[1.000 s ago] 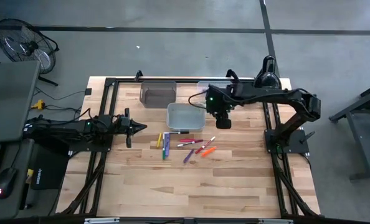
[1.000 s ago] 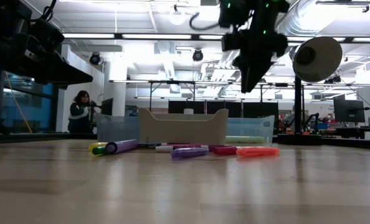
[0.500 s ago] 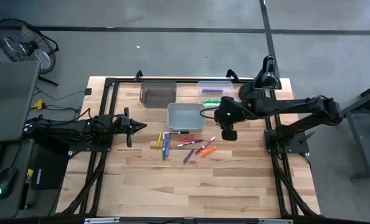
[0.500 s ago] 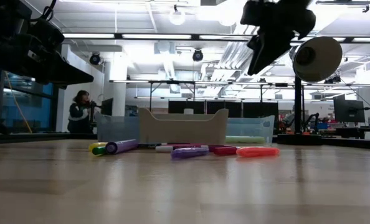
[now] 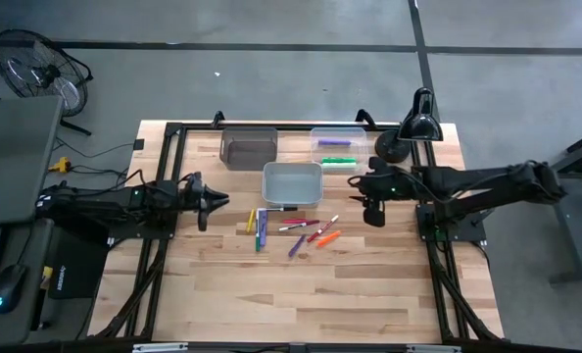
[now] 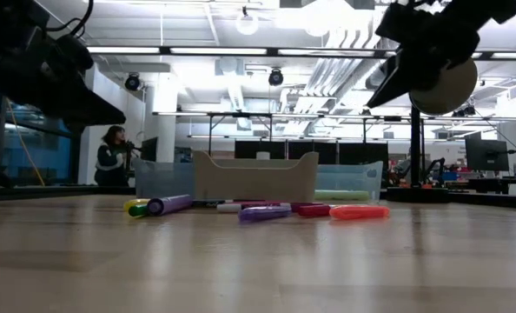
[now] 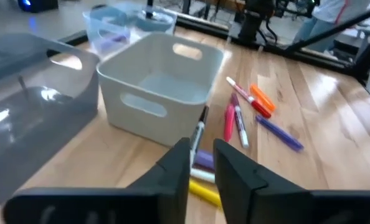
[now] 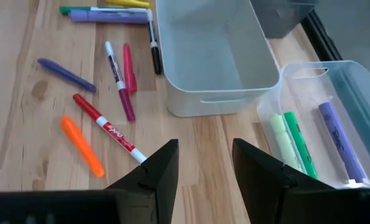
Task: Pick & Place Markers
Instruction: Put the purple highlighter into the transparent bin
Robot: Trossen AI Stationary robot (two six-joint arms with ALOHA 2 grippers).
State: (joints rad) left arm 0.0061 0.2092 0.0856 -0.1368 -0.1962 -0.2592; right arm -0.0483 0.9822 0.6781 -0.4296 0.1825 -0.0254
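Markers point(image 5: 296, 230) are scattered at frame centre on the surface point(image 5: 271, 294), below the white bin point(image 5: 292, 183). The right gripper point(image 5: 373, 214), open and empty, is held just right of them; the nearest, red point(image 5: 330, 237), runs diagonally. The left gripper point(image 5: 205, 201), narrowly open and empty, is parked left.

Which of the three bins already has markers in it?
The clear bin, beside the white bin: it holds two green markers and a purple marker. The white and grey ones look empty.
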